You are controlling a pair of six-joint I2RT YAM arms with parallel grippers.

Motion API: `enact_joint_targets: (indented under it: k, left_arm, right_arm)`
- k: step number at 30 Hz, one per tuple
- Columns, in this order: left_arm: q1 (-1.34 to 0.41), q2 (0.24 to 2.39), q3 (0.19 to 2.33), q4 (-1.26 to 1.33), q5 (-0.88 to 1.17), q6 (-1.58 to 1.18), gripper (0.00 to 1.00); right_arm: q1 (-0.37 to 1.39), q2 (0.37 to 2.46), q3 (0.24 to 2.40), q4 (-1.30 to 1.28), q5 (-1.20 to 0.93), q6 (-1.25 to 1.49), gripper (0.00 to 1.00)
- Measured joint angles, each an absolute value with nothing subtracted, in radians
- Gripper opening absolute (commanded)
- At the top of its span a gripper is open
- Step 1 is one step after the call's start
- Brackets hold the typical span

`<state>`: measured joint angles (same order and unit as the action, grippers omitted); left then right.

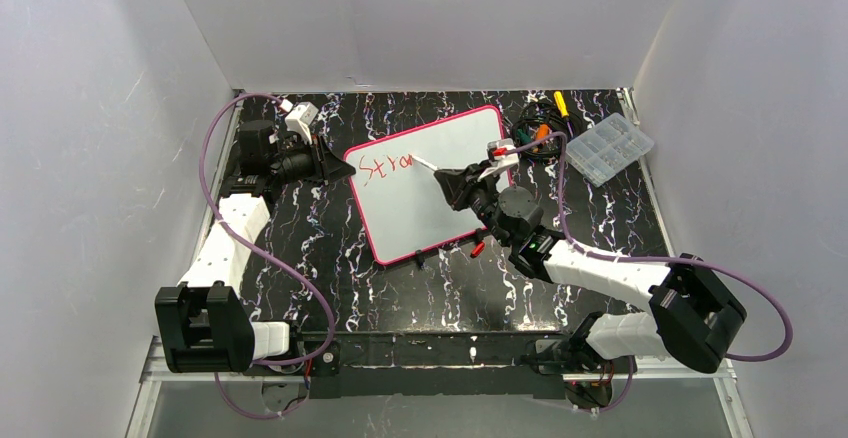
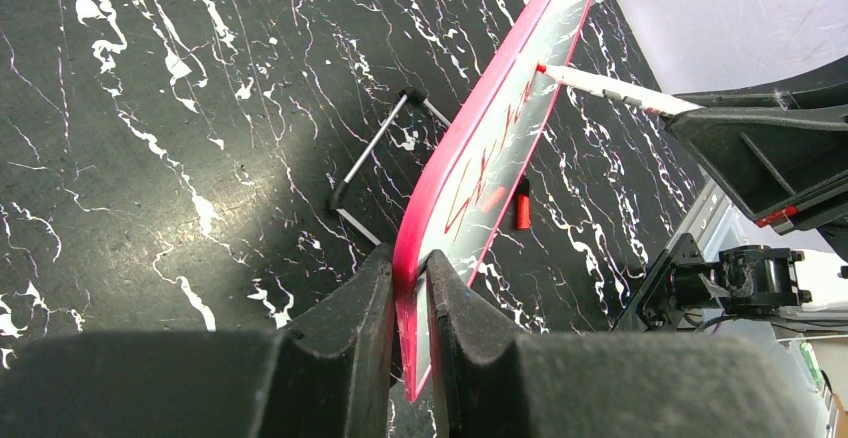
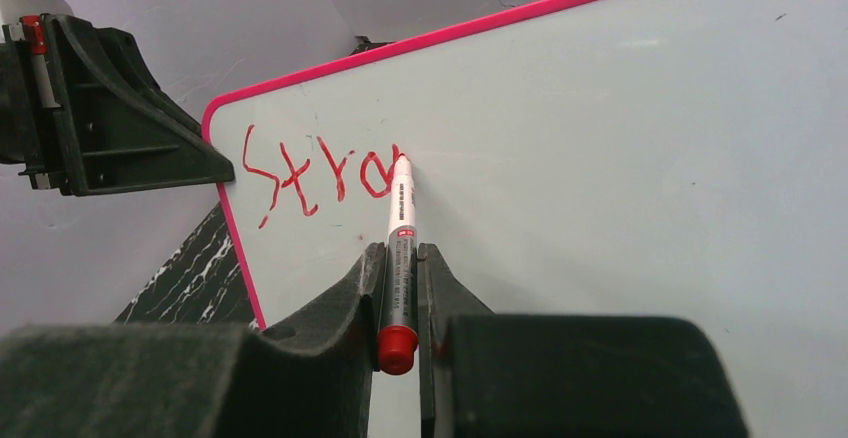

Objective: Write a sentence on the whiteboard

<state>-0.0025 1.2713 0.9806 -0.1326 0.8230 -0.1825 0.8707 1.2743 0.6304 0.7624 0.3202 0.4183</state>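
My left claw (image 2: 408, 268) is pinched tight on the pink rim of the whiteboard (image 1: 440, 198), with the thin edge sandwiched between both pads. The board sits in the middle of the dark marbled surface (image 1: 330, 258), turned at an angle. From my left wrist view it looks tipped up on my side, though I cannot tell how steeply.

My right claw (image 3: 400, 258) is clamped around the barrel of a red marker (image 3: 400, 223), with only a narrow gap on either side of the pen. The tip touches the board just after the last red stroke. The sentence (image 3: 315, 173) so far reads about "Stra", near the top left corner, so I judge most of the writing remains.

The board seems light, stiff and glossy, so it would probably skate or flex under pen pressure if left loose. The rim is the sensible place to hold, clear of the writing area. The marker is slim and smooth, so it is best gripped mid-barrel, firmly enough not to twist.
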Motion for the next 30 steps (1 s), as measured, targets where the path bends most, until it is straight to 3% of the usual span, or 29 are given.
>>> enact_joint_targets:
  k: [30]
  left_arm:
    - [-0.002, 1.271, 0.981, -0.133, 0.831, -0.183, 0.00]
  right_arm:
    - [0.870, 1.195, 0.582, 0.698, 0.357, 0.431, 0.01]
